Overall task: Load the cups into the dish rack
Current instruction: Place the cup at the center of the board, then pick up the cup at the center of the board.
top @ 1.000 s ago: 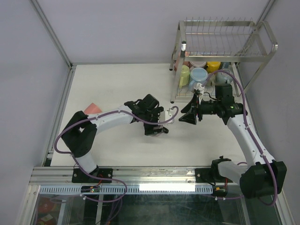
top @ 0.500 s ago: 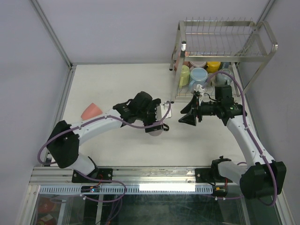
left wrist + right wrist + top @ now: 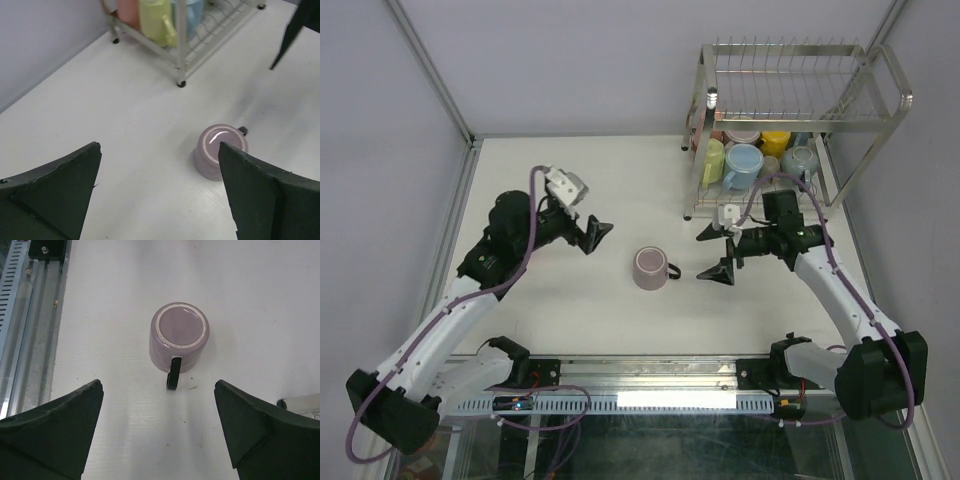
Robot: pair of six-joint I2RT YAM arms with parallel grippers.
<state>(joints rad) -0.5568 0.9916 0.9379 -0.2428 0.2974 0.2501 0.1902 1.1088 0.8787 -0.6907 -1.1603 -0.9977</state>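
Note:
A mauve cup point(image 3: 649, 267) stands upside down on the white table, its dark handle point(image 3: 672, 272) pointing right; it also shows in the left wrist view point(image 3: 220, 152) and the right wrist view point(image 3: 178, 337). My left gripper point(image 3: 595, 233) point(image 3: 159, 145) hangs open to the cup's left, well apart from it. My right gripper point(image 3: 714, 252) point(image 3: 159, 385) is open just right of the handle, holding nothing. The chrome dish rack point(image 3: 800, 100) stands at the back right. Its lower shelf holds several cups: yellow-green point(image 3: 713, 160), light blue point(image 3: 744, 165), yellow point(image 3: 775, 142).
The rack's front leg and foot point(image 3: 181, 82) stand on the table beyond the mauve cup. A metal rail point(image 3: 30, 315) runs along the table's near edge. Grey walls close the table at the back and left.
My left gripper has let go of the mauve cup and swung back to the left, leaving it upside down on the table. My right gripper has opened wide and dropped slightly toward the cup.

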